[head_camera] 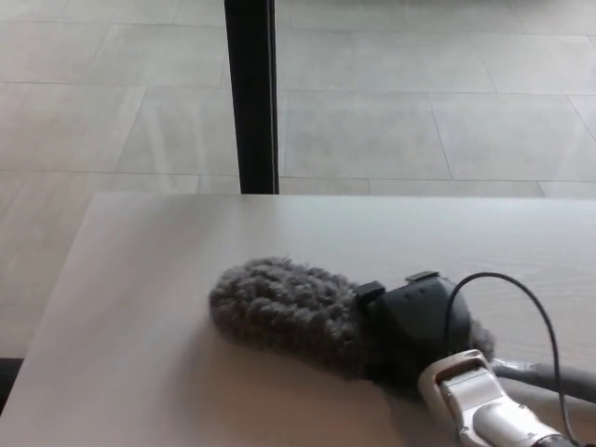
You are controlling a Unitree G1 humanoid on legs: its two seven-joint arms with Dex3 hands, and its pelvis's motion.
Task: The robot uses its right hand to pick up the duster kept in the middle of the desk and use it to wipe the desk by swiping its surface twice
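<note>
Grey and shaggy, the duster [284,312] lay flat on the desk [168,279], roughly in the middle of what you could see, its long axis running from the left towards the lower right. Your right hand [419,321] sat directly against its right end, the black hand lying over that end so that fluff showed on both sides of it (a small tuft peeked out just past the hand on the right). From the head view the hand looked clamped on the duster, wrapped over the top of it, though the fingers themselves were hidden under the black casing and the pile. You saw most of the duster stretching out to the left of the hand, free and uncovered, touching the pale desk along its whole length.

Behind the hand, the silver wrist [475,396] came in from the lower right corner, and a thin black cable [521,289] arched up from the hand and dropped back towards that corner. Your left hand did not show anywhere.

Beyond the far edge of the desk you had the pale tiled floor [419,112], with a black post [251,93] standing upright behind the desk, left of centre.
</note>
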